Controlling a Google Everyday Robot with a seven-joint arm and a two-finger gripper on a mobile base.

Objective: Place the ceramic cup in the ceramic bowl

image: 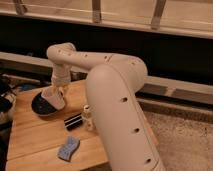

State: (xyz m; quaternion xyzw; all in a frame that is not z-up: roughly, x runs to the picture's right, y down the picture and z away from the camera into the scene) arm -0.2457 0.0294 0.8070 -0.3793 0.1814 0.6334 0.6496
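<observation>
Gripper (54, 92) sits low at about 10 o'clock on the wooden surface (35, 132), right over the dark ceramic bowl (38, 108). Ceramic cup (55, 100) is the pale shape directly under the gripper, inside the bowl's outline toward its 2 o'clock rim. Can't tell if it's resting on the bowl or hanging just above. Can't tell either whether the gripper is clamped on the cup or has let go; that part is hidden.

Handling, judged: the cup is rigid, glazed and likely slick, moderately heavy for its size, and chips if dropped on ceramic. Best hold is across the rim wall, one side in and one out, or around the body from above. Lower it slowly, since ceramic on ceramic clacks and the bowl can skid.

Other stuff: black block (73, 121), small white bottle (87, 116) at its 3 o'clock, blue sponge (68, 148) toward 6 o'clock. Arm (115, 90) blocks the right half of the surface.
</observation>
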